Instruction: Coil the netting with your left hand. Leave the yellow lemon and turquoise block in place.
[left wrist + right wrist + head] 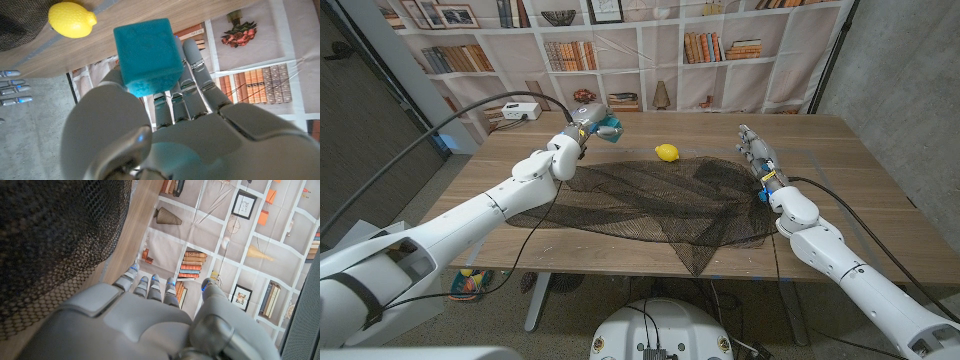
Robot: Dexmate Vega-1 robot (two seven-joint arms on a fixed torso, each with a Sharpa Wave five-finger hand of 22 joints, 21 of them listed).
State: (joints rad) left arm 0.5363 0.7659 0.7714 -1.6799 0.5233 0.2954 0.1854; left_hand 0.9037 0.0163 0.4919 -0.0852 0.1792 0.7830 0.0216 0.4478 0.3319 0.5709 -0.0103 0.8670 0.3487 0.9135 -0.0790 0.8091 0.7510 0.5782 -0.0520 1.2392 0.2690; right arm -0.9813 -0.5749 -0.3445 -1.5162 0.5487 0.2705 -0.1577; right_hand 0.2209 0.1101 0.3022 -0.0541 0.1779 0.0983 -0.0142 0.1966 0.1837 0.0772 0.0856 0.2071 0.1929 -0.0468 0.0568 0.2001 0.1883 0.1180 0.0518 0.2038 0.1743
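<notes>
The left robot hand (594,124) is reaching over the far left part of the bench (860,200) and is holding the turquoise block (609,127); the left wrist view is showing the block (148,54) gripped between thumb and fingers (195,65), which are extending straight up behind it. Whether the block is touching the bench surface or being held just above it cannot be determined. Just beside this robot hand, toward the bench middle, the yellow lemon (666,153) is lying on bare wood, apart from the block and close to the far edge of the netting (650,205). The netting, black and fine-meshed, is lying spread out and uncoiled across the middle of the bench, between the two robot hands, with overlapping folds and one corner hanging at the near edge. The left forearm is passing over its left portion. The right robot hand (756,155) is standing on the far right side of the bench with fingers extended and slightly apart, holding nothing; its wrist is sitting at the right edge of the netting, and the right wrist view is showing the mesh (55,245) just beside the hand. Behind the bench, a bookshelf-printed backdrop (640,45) is hanging.
</notes>
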